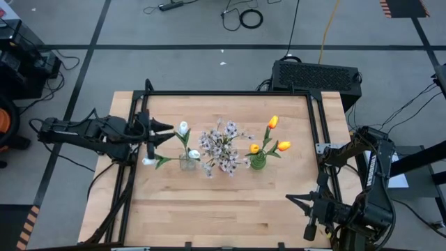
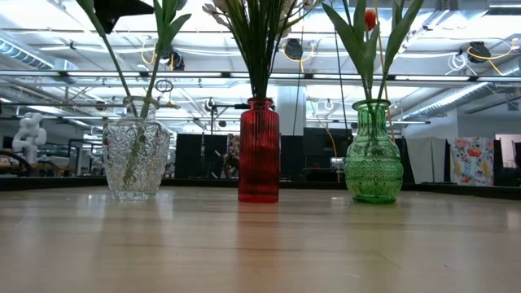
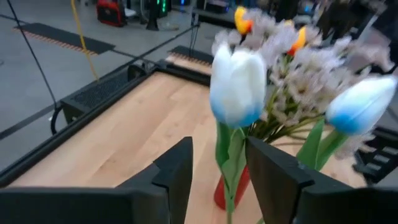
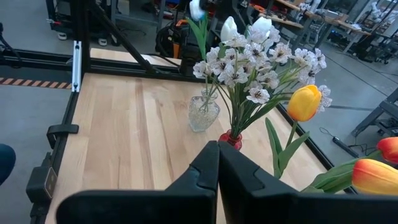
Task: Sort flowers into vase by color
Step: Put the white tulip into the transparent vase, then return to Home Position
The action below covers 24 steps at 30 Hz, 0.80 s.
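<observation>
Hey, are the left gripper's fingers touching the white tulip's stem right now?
Apart. In the left wrist view, the left gripper stands open, and the white tulip has its stem running between the fingers with wood showing on both sides.

A grey floor [image 1: 174,35] crossed by dark tape lines surrounds the wooden table [image 1: 209,209]. Black cables [image 1: 244,15] coil at the top centre. In the low view, ceiling ducts [image 2: 456,81] and bright lights fill a workshop hall.

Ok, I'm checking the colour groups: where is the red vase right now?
In the high view the red vase stands mid-table under the pink-white blossoms, between the clear vase on the left arm's side and the green vase.
</observation>
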### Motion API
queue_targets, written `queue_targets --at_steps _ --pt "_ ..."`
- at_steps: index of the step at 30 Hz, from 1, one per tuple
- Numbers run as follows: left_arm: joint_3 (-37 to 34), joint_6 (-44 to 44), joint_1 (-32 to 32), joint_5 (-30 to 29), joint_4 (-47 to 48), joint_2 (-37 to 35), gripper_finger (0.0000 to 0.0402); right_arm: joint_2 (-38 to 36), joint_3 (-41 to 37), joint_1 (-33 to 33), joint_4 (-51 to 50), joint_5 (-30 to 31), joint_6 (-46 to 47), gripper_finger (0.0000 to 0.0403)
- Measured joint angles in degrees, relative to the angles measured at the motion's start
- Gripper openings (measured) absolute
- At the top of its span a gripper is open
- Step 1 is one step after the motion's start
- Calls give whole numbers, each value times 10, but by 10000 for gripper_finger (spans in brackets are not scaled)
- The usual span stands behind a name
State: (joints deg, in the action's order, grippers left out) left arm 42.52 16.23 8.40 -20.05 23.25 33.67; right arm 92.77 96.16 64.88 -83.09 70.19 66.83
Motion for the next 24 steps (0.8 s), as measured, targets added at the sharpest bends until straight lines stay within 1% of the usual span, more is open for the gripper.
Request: queue_targets --at_steps 5,9,12,18,20,24 --pt "0 0 0 0 -9 -31 168 0 0 0 0 0 0 0" --pt "0 -2 0 -1 -8 -52 192 0 0 0 0 0 0 0" --pt "0 0 0 -12 -6 -62 208 0 0 0 0 0 0 0" --pt "0 -17 0 -23 -6 -67 212 -6 0 3 -5 -13 7 0" --pt "0 -31 0 -41 -18 -67 212 -8 0 8 -19 -13 16 0" --pt "0 -52 0 -115 -53 -67 212 -14 0 25 -57 -17 57 0"
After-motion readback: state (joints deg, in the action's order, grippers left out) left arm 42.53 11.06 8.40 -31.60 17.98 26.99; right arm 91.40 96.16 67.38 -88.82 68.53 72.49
